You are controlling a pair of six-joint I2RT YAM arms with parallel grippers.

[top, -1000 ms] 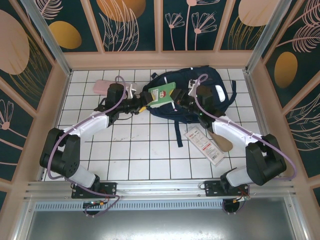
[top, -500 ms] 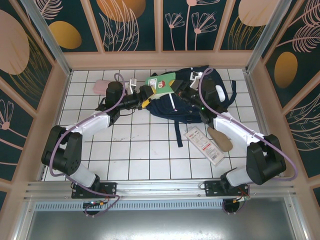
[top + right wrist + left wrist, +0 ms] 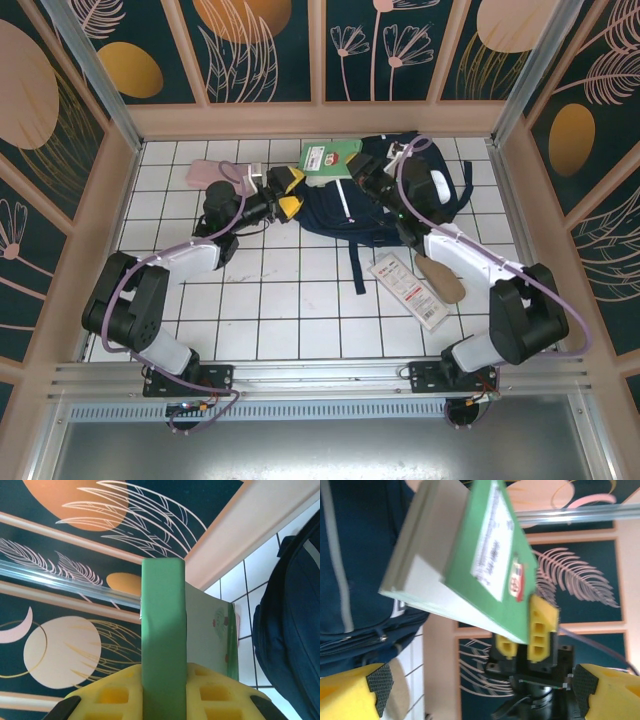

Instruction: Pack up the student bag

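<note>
The student bag, a dark navy backpack with a white stripe, lies at the back of the tiled floor. It also runs down the left of the left wrist view and the right edge of the right wrist view. My right gripper is shut on the spine of a green book and holds it in the air over the bag's back-left edge; the yellow fingers clamp the spine. My left gripper stands open just left of the bag. The book hangs beyond its empty fingertips.
A pink flat item lies at the back left. A long white packet with red print and a tan oval piece lie right of centre, in front of the bag. A dark strap trails forward from the bag.
The right gripper has carried the green book up and toward the back wall. The left gripper has opened wider and now stands apart from the book, a little higher than before.
</note>
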